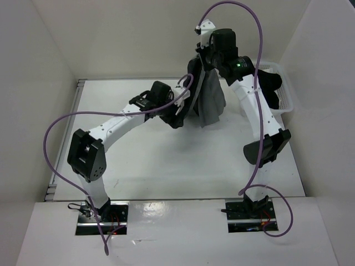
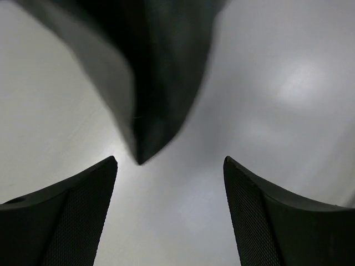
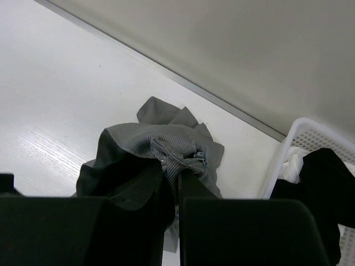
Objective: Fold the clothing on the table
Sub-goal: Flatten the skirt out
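Above the far middle of the large white matte bench [image 1: 155, 160] hangs the medium-grey pleated skirt of soft fabric [image 1: 211, 105]. Its long axis runs straight down from the right claw [image 3: 178, 176], which is pinched tight on a bunched grey edge. Its lower end hangs clear of the bench. The cloth looks gathered, creased and shadowed. Its lowest corner dangles just ahead of the left claw [image 2: 169, 162], whose jaws stand wide with nothing between them. The tip sits slightly left of the gap. I judge this arm the nearer one for catching the hem.
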You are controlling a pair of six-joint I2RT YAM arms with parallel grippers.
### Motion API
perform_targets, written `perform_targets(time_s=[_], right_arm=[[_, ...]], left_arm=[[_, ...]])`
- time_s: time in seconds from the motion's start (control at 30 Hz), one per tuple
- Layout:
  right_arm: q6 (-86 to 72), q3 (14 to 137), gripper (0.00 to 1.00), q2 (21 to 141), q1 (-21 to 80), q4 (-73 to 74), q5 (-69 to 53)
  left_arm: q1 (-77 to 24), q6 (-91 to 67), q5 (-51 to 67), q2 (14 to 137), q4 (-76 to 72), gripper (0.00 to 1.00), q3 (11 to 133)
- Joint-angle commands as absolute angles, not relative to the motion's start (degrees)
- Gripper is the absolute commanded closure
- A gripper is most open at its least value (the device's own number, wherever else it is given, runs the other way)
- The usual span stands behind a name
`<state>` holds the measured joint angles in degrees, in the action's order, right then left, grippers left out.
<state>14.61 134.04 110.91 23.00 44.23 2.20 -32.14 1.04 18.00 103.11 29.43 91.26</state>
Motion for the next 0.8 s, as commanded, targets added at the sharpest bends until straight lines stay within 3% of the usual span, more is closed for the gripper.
perform_targets(time_s=[0.0, 0.2, 0.37, 0.77], right_arm=[[15.0, 136.0, 1.0, 108.1, 23.2, 41.3, 3.0], [15.0, 134.3, 1.0, 107.0, 23.2, 40.8, 3.6], [15.6, 133.8, 1.0, 107.0, 23.2, 40.8, 4.1], [15.6, 133.2, 1.0, 107.0, 23.2, 40.8, 4.1]], left_arm=[[-31.3, 6.2, -4.7, 101.7, 21.5, 0.17, 84.5], [-32.8, 5.4, -15.1, 100.5, 12.7, 0.18, 74.5], [-33.4, 4.2, -17.4, 100.5, 11.2, 0.18, 74.6], [-34.0, -0.2, 1.9, 101.7, 21.2, 0.18, 85.2]])
